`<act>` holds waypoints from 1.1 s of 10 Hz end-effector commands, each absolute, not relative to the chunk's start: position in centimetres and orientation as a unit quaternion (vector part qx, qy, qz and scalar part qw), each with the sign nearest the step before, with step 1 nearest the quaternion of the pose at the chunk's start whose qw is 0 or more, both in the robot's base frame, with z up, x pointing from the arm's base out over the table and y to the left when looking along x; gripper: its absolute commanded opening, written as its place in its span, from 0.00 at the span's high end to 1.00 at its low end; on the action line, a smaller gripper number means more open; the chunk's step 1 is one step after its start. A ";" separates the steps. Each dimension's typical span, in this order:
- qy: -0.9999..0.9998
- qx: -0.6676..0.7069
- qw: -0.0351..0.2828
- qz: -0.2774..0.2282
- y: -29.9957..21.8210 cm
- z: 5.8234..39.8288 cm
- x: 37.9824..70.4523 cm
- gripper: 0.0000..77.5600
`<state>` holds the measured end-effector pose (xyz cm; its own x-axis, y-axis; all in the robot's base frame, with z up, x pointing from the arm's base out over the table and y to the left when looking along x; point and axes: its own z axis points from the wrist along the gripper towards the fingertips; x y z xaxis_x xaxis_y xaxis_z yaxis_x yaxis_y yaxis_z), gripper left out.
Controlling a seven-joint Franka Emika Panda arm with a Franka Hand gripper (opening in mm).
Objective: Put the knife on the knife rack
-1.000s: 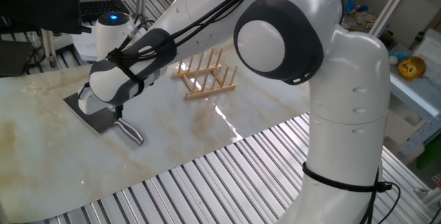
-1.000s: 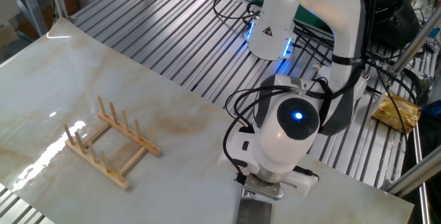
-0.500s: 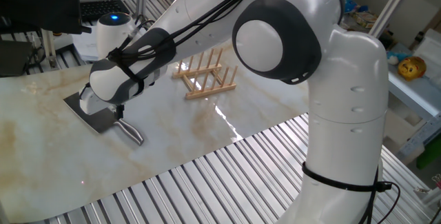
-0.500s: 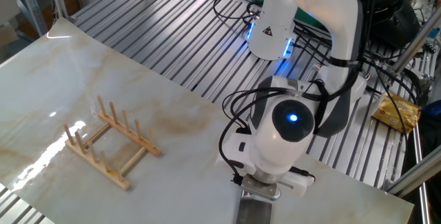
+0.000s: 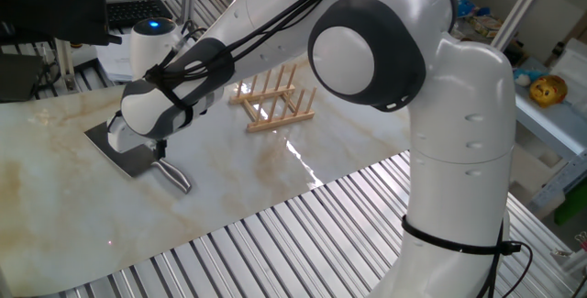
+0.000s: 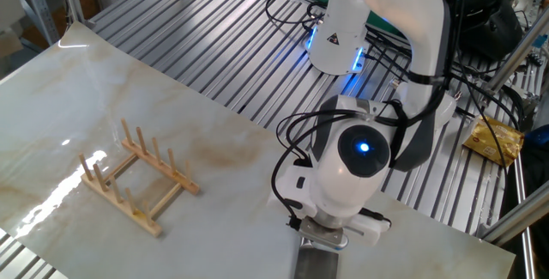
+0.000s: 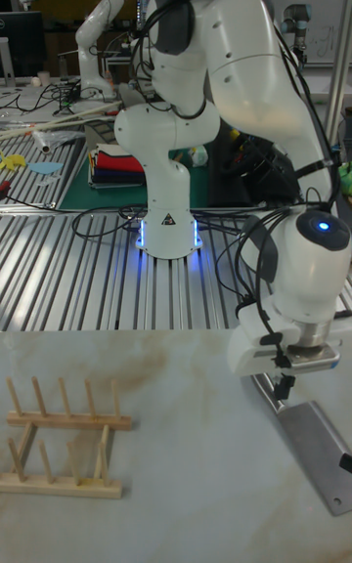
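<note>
One fixed view shows the knife [image 5: 138,156] flat on the counter [image 5: 55,188] directly beneath the claw [image 5: 156,146], well apart from the knife rack [image 5: 273,101]; the tall fixed view agrees, the claw shut.

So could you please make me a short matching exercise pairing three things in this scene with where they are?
Things:
1. knife
2. rack
3. claw

Places:
A. standing alone on the marble top, apart from the arm
B. lying flat on the marble top
C. low over the knife, where blade meets handle

Pairs: 1-B, 2-A, 3-C
</note>
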<state>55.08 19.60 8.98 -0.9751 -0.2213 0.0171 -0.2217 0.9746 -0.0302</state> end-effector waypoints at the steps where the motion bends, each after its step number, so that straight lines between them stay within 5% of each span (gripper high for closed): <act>1: -0.994 0.110 0.005 0.016 19.6 9.0 55.1 1.00; 11: -0.994 0.105 0.006 0.017 19.6 8.6 54.6 1.00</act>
